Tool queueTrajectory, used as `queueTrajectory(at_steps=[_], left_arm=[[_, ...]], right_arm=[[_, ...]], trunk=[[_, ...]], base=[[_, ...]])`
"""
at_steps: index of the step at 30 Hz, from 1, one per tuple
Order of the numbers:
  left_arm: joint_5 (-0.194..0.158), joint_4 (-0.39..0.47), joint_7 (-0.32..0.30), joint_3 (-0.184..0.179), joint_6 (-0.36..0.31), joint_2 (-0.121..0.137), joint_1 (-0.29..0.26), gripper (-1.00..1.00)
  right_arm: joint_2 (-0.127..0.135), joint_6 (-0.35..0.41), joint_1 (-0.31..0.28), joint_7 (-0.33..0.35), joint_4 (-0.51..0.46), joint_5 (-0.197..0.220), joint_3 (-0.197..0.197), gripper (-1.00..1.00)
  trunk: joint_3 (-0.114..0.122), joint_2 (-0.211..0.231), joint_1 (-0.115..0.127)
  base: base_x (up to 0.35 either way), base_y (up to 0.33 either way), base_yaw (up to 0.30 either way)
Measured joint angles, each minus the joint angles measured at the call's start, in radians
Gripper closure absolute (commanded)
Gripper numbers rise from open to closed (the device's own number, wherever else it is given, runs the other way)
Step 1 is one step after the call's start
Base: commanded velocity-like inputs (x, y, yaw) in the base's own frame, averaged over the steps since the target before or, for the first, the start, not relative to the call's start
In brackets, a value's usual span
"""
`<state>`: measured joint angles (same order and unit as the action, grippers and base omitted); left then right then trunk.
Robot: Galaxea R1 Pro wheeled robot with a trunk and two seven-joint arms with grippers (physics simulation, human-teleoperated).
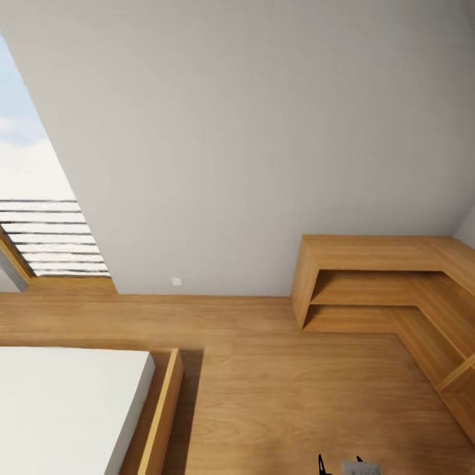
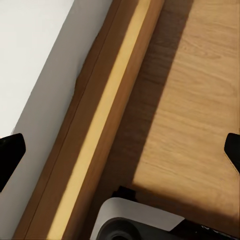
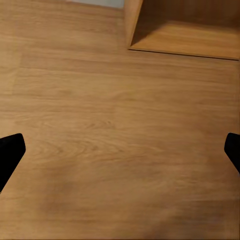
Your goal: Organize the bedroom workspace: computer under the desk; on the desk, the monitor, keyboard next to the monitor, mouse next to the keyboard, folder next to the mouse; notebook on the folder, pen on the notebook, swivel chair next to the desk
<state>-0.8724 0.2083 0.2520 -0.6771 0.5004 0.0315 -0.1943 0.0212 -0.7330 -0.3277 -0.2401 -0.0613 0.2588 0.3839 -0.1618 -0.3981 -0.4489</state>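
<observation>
The left hand (image 2: 120, 150) hangs with its two black fingertips (image 2: 10, 152) spread far apart at the edges of the left wrist view, holding nothing and touching nothing. Beneath it run the white mattress of a bed (image 2: 30, 60) and the bed's light wooden side rail (image 2: 107, 115), with a strip of shadow just beside the rail on the wooden plank floor (image 2: 195, 110). A white and black part of the robot's own body (image 2: 135, 220) shows below the hand.

In the head view the bed (image 1: 66, 402) fills the lower left corner, its wooden frame (image 1: 161, 409) edging the mattress. A window with horizontal slats (image 1: 53, 237) sits at the far left, and a plain grey wall (image 1: 251, 132) spans the middle. Open wooden floor (image 1: 277, 396) stretches between the bed and a low L-shaped light wooden shelf unit (image 1: 382, 277) along the right, leaving broad free room.

The right hand (image 3: 120, 150) is likewise wide open, its black fingertips (image 3: 10, 150) far apart over bare floor (image 3: 115, 125), gripping nothing; the corner of the shelf unit (image 3: 180, 30) lies ahead of it.

None of the task's things can be seen from here.
</observation>
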Motion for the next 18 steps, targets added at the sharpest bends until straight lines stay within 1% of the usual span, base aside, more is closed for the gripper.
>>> queueTrajectory(at_steps=[8,18], left_arm=[[-0.001,0.000,0.000,0.000,-0.002,-0.001,0.000,-1.00],[-0.001,0.000,0.000,0.000,-0.004,-0.001,0.000,-1.00]], right_arm=[[0.000,0.000,0.000,0.000,0.000,0.000,0.000,-1.00],[-0.001,0.000,0.000,0.000,0.008,0.000,0.000,-1.00]], trunk=[[0.000,0.000,0.000],[0.000,0.000,0.000]], base=[[0.324,-0.077,0.000],[0.324,-0.109,0.000]])
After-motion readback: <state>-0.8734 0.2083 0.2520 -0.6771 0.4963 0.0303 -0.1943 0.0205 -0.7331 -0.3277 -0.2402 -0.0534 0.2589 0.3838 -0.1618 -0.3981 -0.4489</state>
